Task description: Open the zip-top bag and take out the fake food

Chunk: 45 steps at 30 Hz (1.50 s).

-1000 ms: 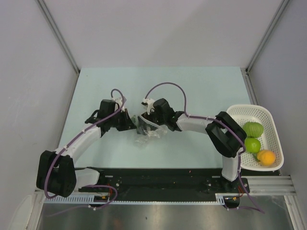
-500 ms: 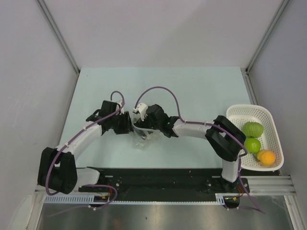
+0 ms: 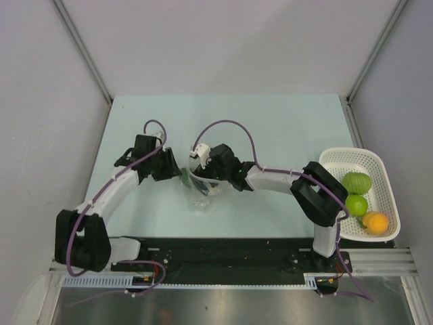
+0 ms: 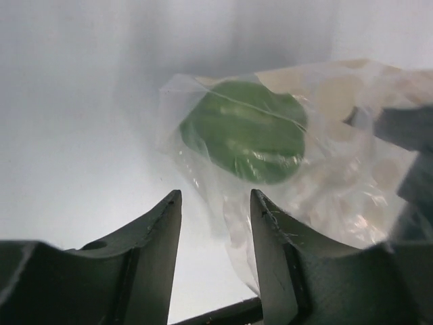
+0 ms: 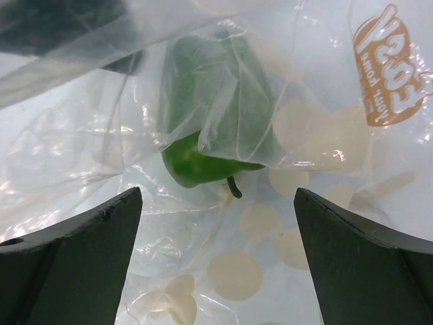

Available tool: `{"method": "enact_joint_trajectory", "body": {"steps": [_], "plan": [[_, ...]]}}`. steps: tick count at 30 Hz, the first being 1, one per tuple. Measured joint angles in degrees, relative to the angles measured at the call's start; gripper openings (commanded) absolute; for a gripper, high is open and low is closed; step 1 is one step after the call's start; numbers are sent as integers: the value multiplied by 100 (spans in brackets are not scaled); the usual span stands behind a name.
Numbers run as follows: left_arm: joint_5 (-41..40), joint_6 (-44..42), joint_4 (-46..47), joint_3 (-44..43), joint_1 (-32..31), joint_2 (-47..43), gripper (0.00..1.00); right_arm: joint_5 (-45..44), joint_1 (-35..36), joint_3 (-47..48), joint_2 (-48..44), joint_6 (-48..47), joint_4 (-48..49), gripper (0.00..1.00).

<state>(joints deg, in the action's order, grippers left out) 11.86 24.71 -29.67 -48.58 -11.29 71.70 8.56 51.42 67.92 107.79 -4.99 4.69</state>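
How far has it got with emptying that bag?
Three fruits already sit in the white basket. One dark green piece is inside the clear bag. The left fingers and right fingers stand open by it, gripping nothing. Left to do: get that piece out.

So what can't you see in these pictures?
Top view: the right gripper covers much of the bag; what's inside is too small to make out.
Left wrist view: the bag's right side runs off the edge.
Right wrist view: crinkled plastic blurs the fruit; the zip is out of sight.
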Motion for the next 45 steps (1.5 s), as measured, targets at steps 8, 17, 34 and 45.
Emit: {"method": "enact_joint_trajectory", "body": {"steps": [8,17,34,45], "plan": [[-28,-339,341,-240,13,1390,45,332,26,0,0,-13,166,100],[146,-796,557,-584,15,2103,24,369,-7,181,422,-109,417,100],[433,-898,671,-579,28,2253,2,149,-326,739,1318,138,667,44],[348,-973,765,-577,55,2249,0,444,-450,774,1058,549,52,0]]}}
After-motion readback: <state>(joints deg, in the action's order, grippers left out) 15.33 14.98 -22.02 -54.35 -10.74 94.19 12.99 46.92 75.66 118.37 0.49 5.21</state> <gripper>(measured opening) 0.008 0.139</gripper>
